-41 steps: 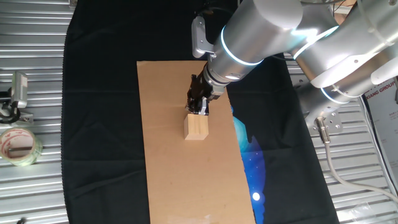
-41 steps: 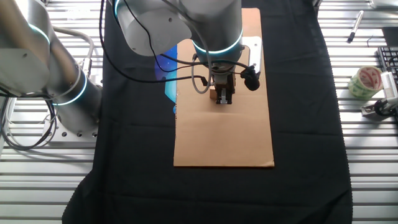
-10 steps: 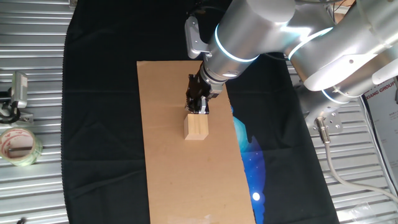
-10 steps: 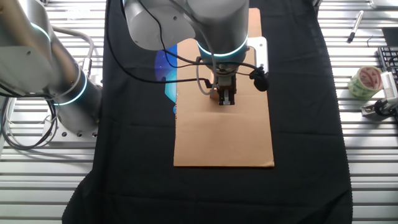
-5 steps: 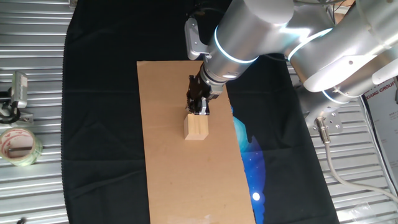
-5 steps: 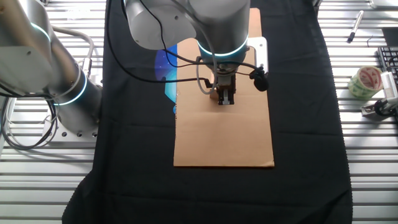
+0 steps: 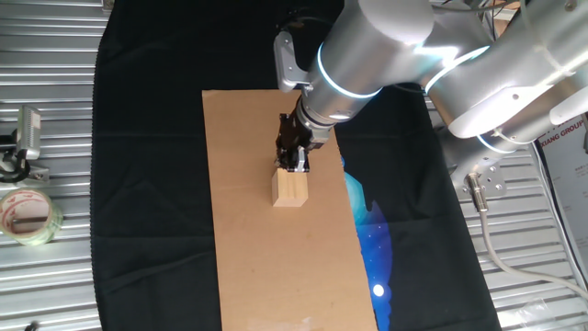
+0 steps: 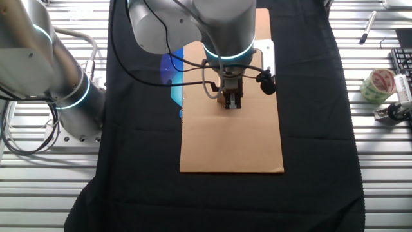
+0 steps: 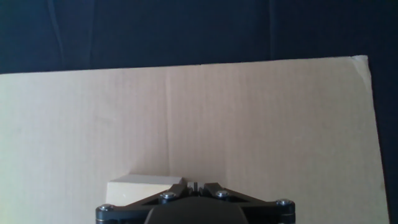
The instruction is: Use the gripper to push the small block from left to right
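The small block [image 7: 289, 188] is a pale tan wooden cube on the brown cardboard sheet [image 7: 266, 257]. My gripper [image 7: 294, 165] is shut and empty, its tips low at the block's far top edge, touching or nearly so. In the other fixed view the gripper [image 8: 232, 104] hides most of the block [image 8: 221, 98]. In the hand view the gripper [image 9: 194, 185] has its jaws together, and the block [image 9: 140, 185] shows just left of them at the bottom edge.
A clear tape roll [image 7: 26, 217] and a metal clip [image 7: 26, 138] lie on the slatted metal table at the left. Black cloth [image 7: 147, 184] lies under the cardboard. A blue printed patch [image 7: 372, 239] shows at the cardboard's right edge. A pen [image 8: 364, 29] lies at the far side.
The arm's upper part has shifted slightly. The gripper tips and the block stay in the same place.
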### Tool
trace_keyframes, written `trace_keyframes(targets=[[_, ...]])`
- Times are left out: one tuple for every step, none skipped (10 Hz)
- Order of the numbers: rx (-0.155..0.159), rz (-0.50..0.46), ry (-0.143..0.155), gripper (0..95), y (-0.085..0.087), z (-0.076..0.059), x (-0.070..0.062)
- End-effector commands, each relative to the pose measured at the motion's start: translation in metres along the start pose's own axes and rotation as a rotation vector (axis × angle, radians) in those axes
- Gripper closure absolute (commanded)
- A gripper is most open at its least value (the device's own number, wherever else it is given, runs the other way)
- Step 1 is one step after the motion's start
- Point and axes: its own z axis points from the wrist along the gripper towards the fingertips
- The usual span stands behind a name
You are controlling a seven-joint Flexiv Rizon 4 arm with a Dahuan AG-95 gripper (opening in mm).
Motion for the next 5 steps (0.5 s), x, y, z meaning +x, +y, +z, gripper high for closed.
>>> trace_keyframes(targets=[[-0.002,0.000,0.000,95.0,0.0006,-0.0002,0.0018],[-0.002,-0.001,-0.001,95.0,0.0008,-0.0002,0.0025],[-0.003,-0.001,-0.003,95.0,0.0008,-0.0002,0.0030],[-0.003,-0.001,-0.003,95.0,0.0010,-0.0002,0.0037],[-0.002,0.000,-0.003,95.0,0.0012,-0.0001,0.0041]])
